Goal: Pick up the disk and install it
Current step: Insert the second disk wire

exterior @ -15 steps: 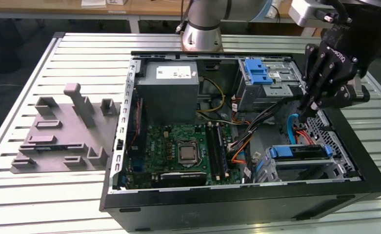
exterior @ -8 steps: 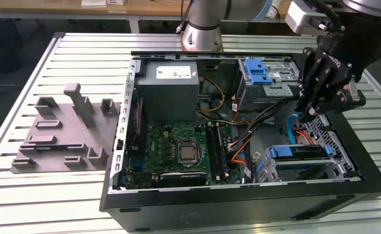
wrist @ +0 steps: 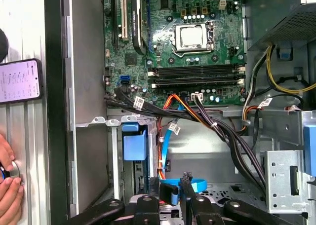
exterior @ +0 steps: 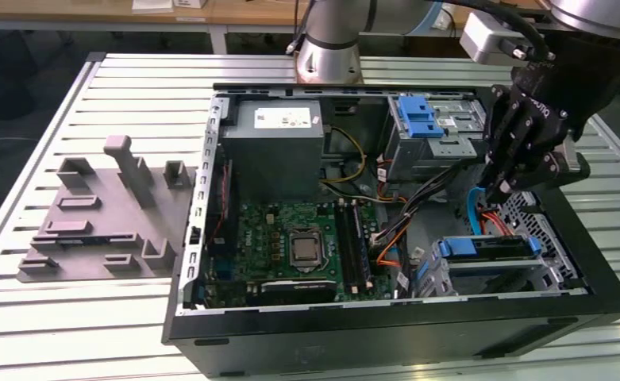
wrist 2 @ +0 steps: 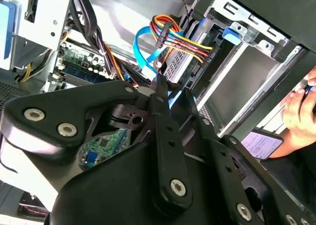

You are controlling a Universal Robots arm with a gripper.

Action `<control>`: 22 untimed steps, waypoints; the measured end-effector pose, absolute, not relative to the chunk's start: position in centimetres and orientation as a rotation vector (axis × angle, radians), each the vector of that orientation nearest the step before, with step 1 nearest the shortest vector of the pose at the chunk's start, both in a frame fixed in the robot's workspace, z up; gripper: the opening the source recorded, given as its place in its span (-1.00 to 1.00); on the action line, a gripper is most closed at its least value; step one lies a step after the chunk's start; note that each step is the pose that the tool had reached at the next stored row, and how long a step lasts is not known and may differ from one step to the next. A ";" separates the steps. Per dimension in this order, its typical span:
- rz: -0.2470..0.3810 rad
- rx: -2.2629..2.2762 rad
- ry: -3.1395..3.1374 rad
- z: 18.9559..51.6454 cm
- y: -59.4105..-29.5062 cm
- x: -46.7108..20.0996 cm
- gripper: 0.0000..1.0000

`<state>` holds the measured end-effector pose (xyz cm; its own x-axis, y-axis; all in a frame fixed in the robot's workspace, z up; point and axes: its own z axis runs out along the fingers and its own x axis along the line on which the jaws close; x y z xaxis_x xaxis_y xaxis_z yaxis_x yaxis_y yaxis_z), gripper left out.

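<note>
The disk (exterior: 487, 248), dark with a blue carrier bracket, sits in the lower drive cage at the front right of the open computer case (exterior: 198, 238). In the first wrist view the blue bracket (wrist: 134, 145) stands in that cage's slot. My gripper (exterior: 497, 187) hangs inside the case just above and behind the cage, apart from the disk. Its black fingertips (wrist: 185, 181) stand close together with a narrow gap and a blue cable (wrist: 197, 184) between them. In the second wrist view the gripper (wrist 2: 163, 82) points toward the bundle of coloured wires (wrist 2: 180, 35).
The case holds a motherboard (exterior: 288, 246), a grey power supply (exterior: 278, 151) and an upper bay with a blue latch (exterior: 421, 119). A grey fixture (exterior: 98, 214) lies on the table at the exterior view's left. A person's hand (wrist: 7, 185) and a phone (wrist: 19, 81) are beside the case.
</note>
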<state>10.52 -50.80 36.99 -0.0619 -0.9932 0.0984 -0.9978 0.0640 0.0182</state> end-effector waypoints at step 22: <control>0.112 2.078 -2.214 36.5 -50.8 10.5 -0.63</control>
<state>10.52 -50.80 36.48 -0.0619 -0.9902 0.1252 -0.9978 0.0644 0.0164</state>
